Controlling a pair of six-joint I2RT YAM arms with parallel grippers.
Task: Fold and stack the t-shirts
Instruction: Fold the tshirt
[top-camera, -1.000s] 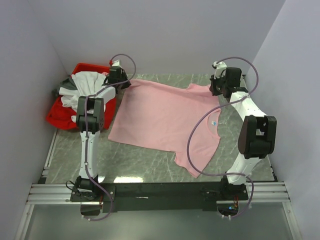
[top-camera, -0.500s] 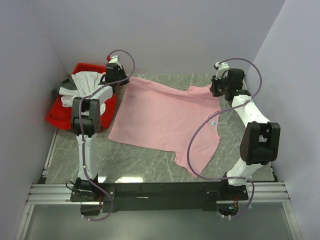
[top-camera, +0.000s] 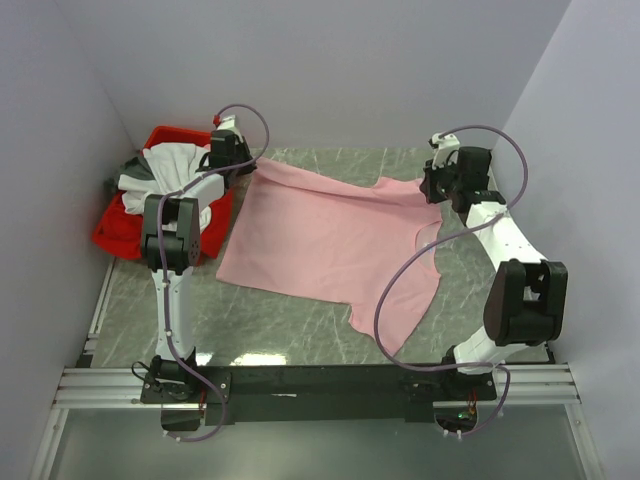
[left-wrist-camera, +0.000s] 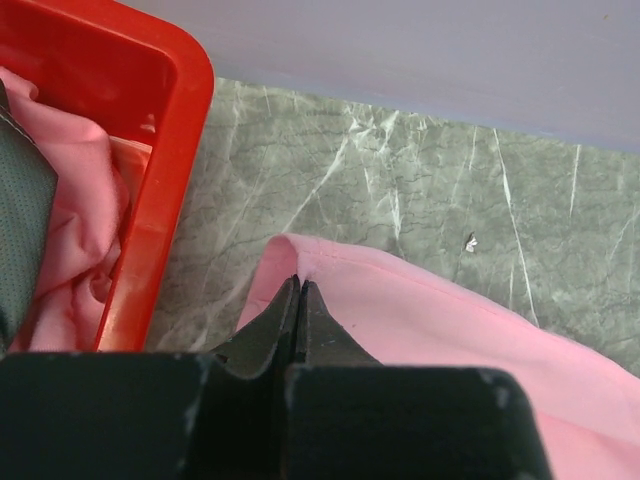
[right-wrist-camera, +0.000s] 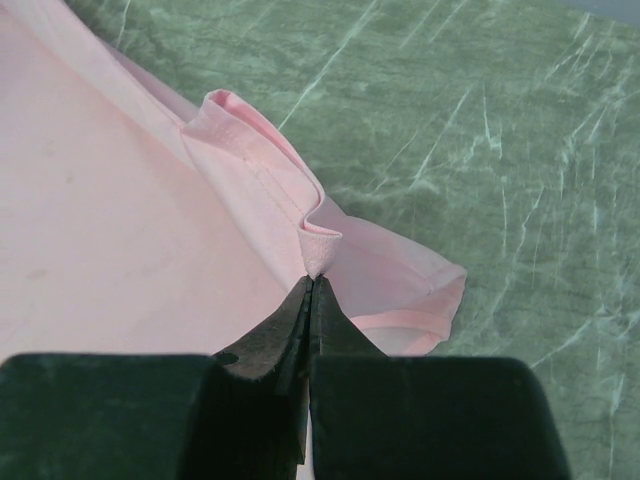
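A light pink t-shirt (top-camera: 330, 235) lies spread on the green marbled table. My left gripper (top-camera: 243, 163) is shut on the shirt's far left corner (left-wrist-camera: 300, 262), close to the red bin, and lifts the cloth a little. At the far right my right gripper (top-camera: 432, 184) is shut on the shirt's shoulder by the sleeve (right-wrist-camera: 318, 250), with the cloth bunched up at its tips. The far edge of the shirt hangs raised and taut between the two grippers. White and dark grey t-shirts (top-camera: 160, 172) sit heaped in the bin.
The red plastic bin (top-camera: 118, 240) stands at the far left, its rim (left-wrist-camera: 165, 180) just left of my left gripper. Pink and grey cloth (left-wrist-camera: 60, 220) lies inside it. Grey walls close in the back and both sides. The right sleeve (right-wrist-camera: 420, 290) rests on the table.
Both grippers have lifted and pulled the shirt's far edge; the right one moved slightly toward the near side and drew the shoulder with it, folding cloth over the blue chest mark. The left arm shifted slightly.
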